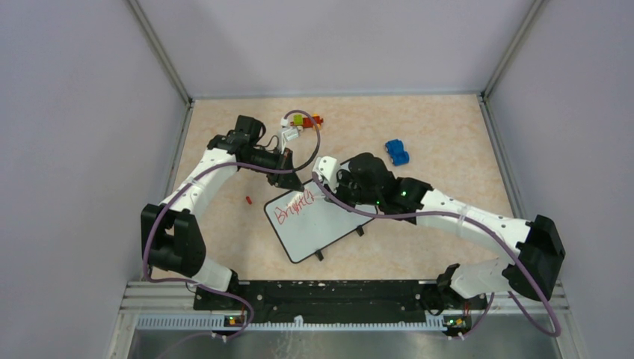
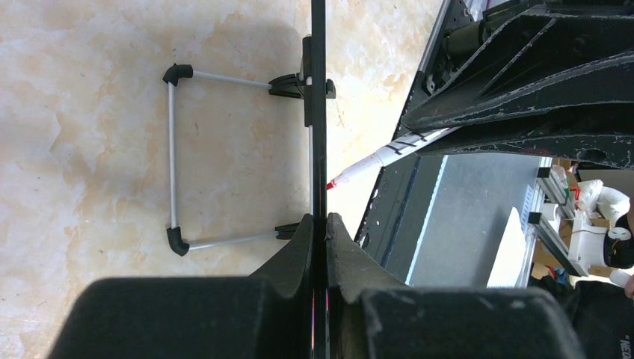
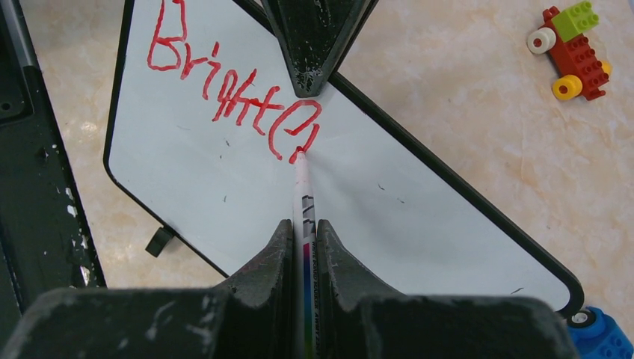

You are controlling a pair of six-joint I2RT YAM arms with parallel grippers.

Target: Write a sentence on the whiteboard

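The whiteboard (image 1: 323, 228) lies tilted on the table; in the left wrist view it is edge-on, a thin dark strip (image 2: 318, 149). My left gripper (image 2: 319, 218) is shut on its far edge, near the top of the board (image 1: 291, 179). Red script, the sentence (image 3: 224, 82), reads roughly "Bright" plus a partly formed letter. My right gripper (image 3: 303, 224) is shut on a thin white marker (image 3: 303, 187). The marker's red tip touches the board at the last stroke. From the top view the right gripper (image 1: 329, 187) hovers over the board's upper corner.
A toy of coloured bricks (image 1: 303, 123) lies behind the board, a blue toy car (image 1: 397, 152) to the right. A small red cap (image 1: 248, 200) sits left of the board. The board's wire stand (image 2: 173, 149) rests on the table. Grey walls enclose three sides.
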